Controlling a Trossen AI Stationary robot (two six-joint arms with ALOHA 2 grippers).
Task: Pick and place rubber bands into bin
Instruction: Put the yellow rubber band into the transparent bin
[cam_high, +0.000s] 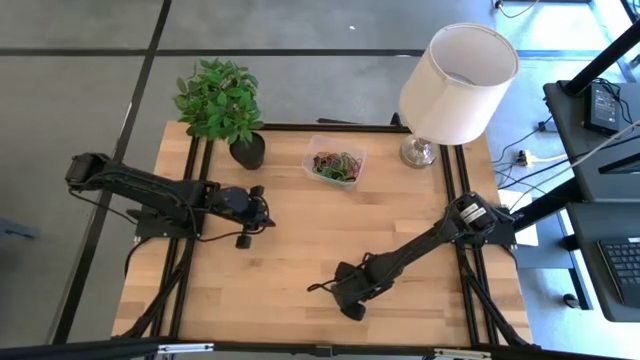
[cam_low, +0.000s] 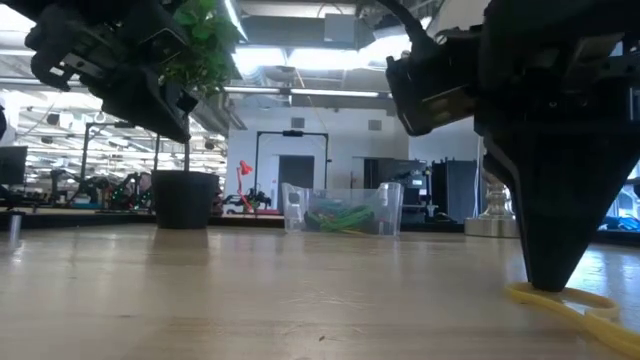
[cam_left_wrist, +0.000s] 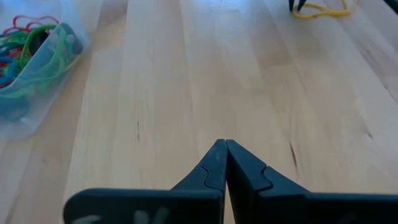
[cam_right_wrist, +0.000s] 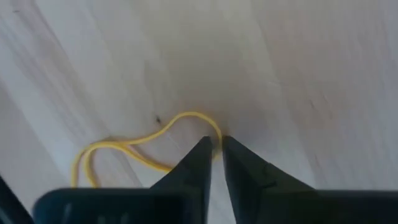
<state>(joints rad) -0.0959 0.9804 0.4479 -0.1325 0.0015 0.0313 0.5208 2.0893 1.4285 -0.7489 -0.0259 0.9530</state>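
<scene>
Nearest, at the front of the tabletop (cam_high: 300, 250), the right gripper (cam_right_wrist: 213, 144) is down on a yellow rubber band (cam_right_wrist: 134, 146). Its fingers (cam_right_wrist: 198, 160) are almost clenched and pinch the band's loop, which lies flat on the wood. Farther in, the left gripper (cam_left_wrist: 225, 149) hangs above the bare wood with its fingers pressed together, holding nothing. At the far side, the clear bin (cam_high: 334, 162) already holds many bands (cam_left_wrist: 28, 46), green and red. I judge the task nearly finished: only this yellow band is visible outside.

Clear glossy plastic bin (cam_high: 335, 163) on smooth, pale wooden table (cam_high: 300, 250).
</scene>
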